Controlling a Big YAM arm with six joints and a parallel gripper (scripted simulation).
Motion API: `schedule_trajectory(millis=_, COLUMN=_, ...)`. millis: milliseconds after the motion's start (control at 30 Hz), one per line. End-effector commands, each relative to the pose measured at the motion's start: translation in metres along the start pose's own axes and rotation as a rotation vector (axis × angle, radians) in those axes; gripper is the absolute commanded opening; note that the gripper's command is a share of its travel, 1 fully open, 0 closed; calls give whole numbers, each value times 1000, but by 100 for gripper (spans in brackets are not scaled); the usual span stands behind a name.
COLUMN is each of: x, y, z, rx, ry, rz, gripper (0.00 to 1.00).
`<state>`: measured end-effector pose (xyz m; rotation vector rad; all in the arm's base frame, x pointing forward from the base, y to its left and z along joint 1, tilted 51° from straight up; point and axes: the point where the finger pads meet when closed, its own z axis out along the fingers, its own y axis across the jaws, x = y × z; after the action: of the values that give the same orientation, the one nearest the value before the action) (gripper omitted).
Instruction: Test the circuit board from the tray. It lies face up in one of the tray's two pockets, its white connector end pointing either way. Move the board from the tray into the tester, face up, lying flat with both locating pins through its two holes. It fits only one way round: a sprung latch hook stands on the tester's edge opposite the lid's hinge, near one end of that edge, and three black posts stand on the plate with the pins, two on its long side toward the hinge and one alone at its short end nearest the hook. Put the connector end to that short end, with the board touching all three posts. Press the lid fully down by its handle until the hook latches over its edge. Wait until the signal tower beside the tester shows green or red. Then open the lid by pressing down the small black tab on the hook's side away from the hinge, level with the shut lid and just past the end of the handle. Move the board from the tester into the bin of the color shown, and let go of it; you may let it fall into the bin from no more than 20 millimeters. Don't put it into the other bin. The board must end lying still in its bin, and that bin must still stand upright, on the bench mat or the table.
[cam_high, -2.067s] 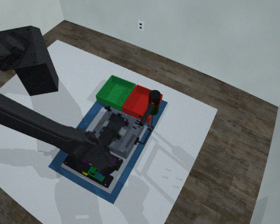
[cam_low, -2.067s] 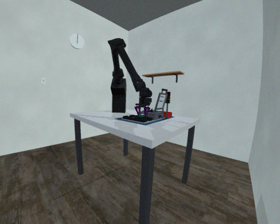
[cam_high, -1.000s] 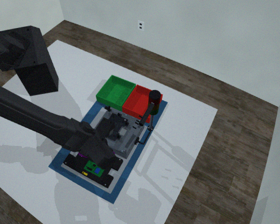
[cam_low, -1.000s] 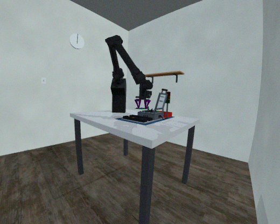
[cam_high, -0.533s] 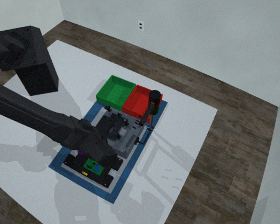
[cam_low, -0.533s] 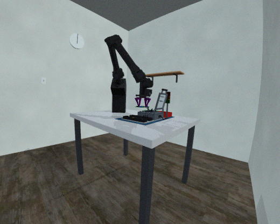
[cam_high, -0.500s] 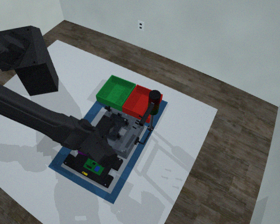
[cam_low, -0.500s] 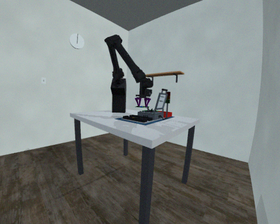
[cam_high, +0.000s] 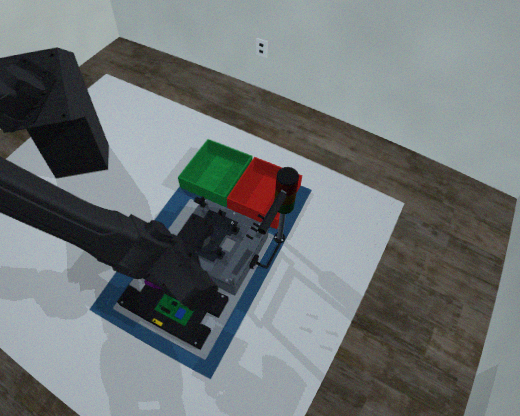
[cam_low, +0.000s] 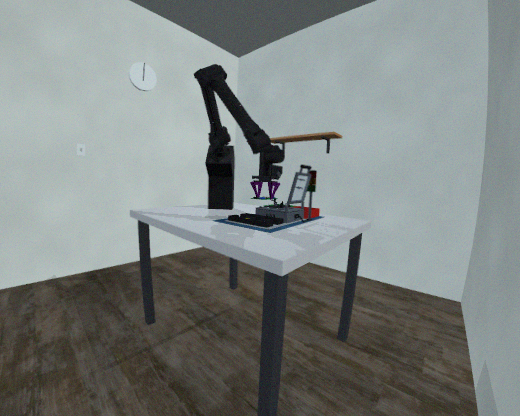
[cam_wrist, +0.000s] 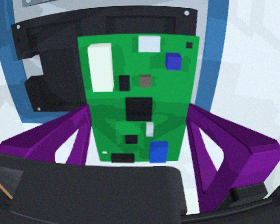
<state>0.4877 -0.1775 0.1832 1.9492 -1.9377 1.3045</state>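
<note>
circuit board (cam_wrist: 138, 97) | clamped in gripper (cam_wrist: 140, 137) | near edge visible

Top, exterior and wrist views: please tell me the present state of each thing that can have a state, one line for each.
End effector: shut on the circuit board, above the tray.
Circuit board: held face up, lifted out of its pocket.
Tray: on the blue mat, both pockets without a board.
Tester lid: open, standing up.
Green bin: upright, nothing in it.
Red bin: upright, nothing seen in it.
Signal tower: colour cannot be told.
</note>
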Motion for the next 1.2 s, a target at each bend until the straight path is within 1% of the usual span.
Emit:
schedule_trajectory(millis=0, x=-4, y=-12, z=-7, rx=26, ry=-5, rz=8, gripper=72)
schedule_trajectory(millis=233, x=-8, y=-10, z=-6, rx=25, ry=-7, rz=5, gripper=72)
schedule_trajectory(millis=367, x=-17, y=-3, z=-2, rx=12, ry=-10, rz=-3, gripper=72)
schedule_trajectory(millis=533, x=-28, y=-1, z=-4, rx=16, ry=-9, rz=0, gripper=72)
schedule_trajectory(millis=733, x=-55, y=6, z=-6, rx=14, ry=-10, rz=-2, gripper=72)
schedule_trajectory(millis=800, x=-55, y=6, z=-6, rx=14, ry=-10, rz=-2, gripper=72)
schedule_trajectory(millis=833, x=-58, y=6, z=-8, rx=18, ry=-9, rz=0, gripper=72)
schedule_trajectory(millis=1167, x=-117, y=21, z=-12, rx=15, ry=-11, rz=-3, gripper=72)
